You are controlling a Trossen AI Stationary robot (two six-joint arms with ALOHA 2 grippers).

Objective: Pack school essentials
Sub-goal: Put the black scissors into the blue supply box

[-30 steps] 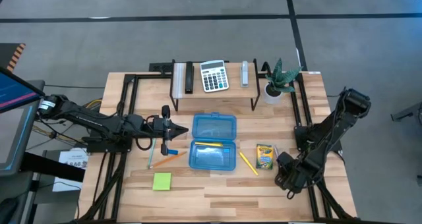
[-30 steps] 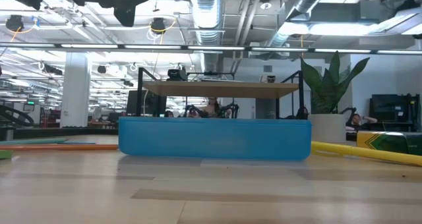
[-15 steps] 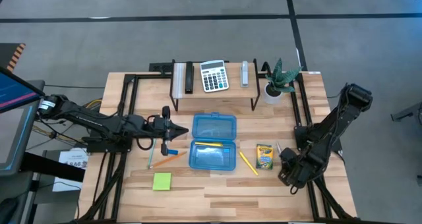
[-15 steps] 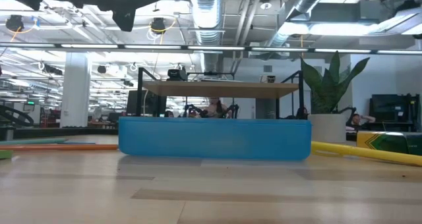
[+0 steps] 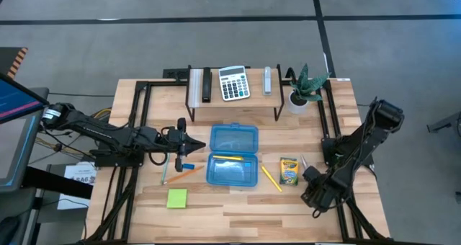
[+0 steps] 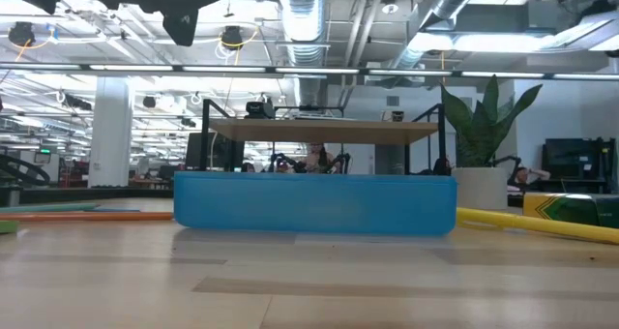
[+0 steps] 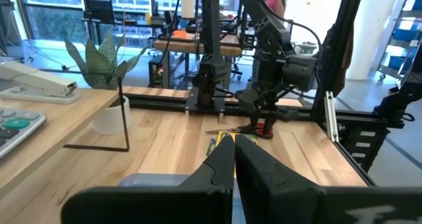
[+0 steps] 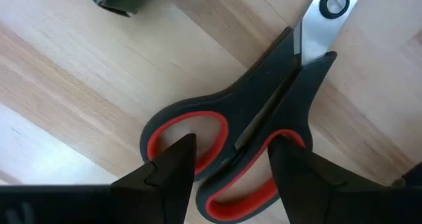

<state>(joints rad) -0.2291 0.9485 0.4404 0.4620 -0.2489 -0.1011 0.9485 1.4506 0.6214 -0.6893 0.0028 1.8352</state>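
Currently, one blue case (image 5: pixel 233 155) lies open mid-table (image 5: pixel 238 202), lid toward the shelf (image 5: pixel 234 101); one yellow pencil (image 5: pixel 227 158) lies inside its near half. A second yellow pencil (image 5: pixel 271 179) lies on the table between case and crayon box (image 5: pixel 289 171), count one. One orange pencil (image 5: pixel 184 174) and one green pencil (image 5: pixel 165 171) lie left of the case, with one blue eraser (image 5: pixel 187 165) beside them. One lime pad (image 5: pixel 177 198) sits nearer the front edge.

One pair of scissors (image 8: pixel 250 128), black handles lined red, lies flat on the table just right of the crayon box. Right gripper (image 8: pixel 227 161) is down over the handles, fingers part open and straddling them; contact cannot be confirmed. Scissors not lifted.

Left gripper (image 5: pixel 180 140) hovers left of the case, above the eraser and pencils, fingers (image 7: pixel 217 171) pressed together, holding nothing.

On the shelf: one calculator (image 5: pixel 233 82), one stapler (image 5: pixel 267 80). One plant (image 5: pixel 305 86) stands at the shelf's right end.
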